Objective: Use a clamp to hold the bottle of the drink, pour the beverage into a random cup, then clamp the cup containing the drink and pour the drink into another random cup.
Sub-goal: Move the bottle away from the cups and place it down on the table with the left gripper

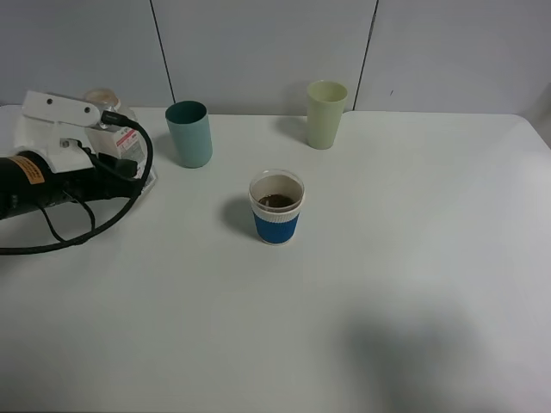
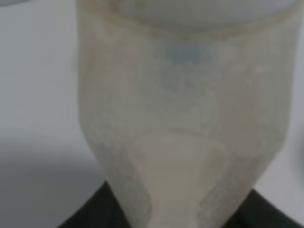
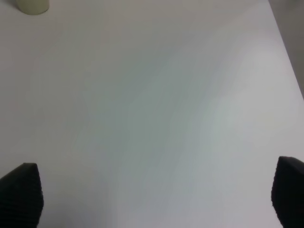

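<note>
A white cup with a blue sleeve point(image 1: 276, 206) stands mid-table with dark drink in it. A teal cup point(image 1: 189, 133) and a pale green cup point(image 1: 327, 114) stand behind it; both look empty. The drink bottle point(image 1: 120, 139), clear with a red-and-white label, is at the far left in my left gripper point(image 1: 116, 163). In the left wrist view the bottle point(image 2: 185, 118) fills the frame and is pinched between the dark jaws. My right gripper point(image 3: 154, 192) is open and empty over bare table and is outside the exterior high view. The pale green cup point(image 3: 32, 5) shows far off in that view.
The white table point(image 1: 413, 284) reaches the wall panels at the back. My left arm's black cable point(image 1: 95, 225) loops over the table's left side. A shadow lies on the table at the front right.
</note>
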### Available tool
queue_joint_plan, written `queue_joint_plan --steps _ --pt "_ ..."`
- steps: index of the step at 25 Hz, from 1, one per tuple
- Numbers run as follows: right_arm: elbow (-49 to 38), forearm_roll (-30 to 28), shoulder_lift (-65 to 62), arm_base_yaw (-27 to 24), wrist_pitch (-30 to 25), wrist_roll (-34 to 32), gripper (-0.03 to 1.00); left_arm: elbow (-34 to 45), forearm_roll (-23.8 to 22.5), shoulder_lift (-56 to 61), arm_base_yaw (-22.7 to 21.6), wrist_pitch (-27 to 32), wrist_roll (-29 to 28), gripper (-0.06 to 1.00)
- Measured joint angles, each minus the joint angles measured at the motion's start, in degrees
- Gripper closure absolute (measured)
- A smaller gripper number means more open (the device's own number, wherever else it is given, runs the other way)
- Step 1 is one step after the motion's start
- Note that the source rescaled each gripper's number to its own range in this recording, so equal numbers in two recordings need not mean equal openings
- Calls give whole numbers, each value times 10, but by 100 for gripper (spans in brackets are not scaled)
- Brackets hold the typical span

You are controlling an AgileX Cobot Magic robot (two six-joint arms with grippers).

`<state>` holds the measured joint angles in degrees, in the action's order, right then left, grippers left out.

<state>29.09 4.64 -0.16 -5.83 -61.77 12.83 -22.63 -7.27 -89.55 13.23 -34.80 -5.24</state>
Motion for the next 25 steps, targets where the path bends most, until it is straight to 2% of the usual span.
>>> queue_joint_plan --steps 6,14,22,25 --pt "0 0 0 0 0 0 8 0 -4 -60 0 -51 8 90" --pt "0 0 0 0 0 0 8 0 -7 -98 -1 -82 68 90" --pt "0 0 0 0 0 0 8 0 -34 -127 -1 -115 76 90" --pt "0 0 0 0 0 0 8 0 -35 -147 -1 -145 76 90"
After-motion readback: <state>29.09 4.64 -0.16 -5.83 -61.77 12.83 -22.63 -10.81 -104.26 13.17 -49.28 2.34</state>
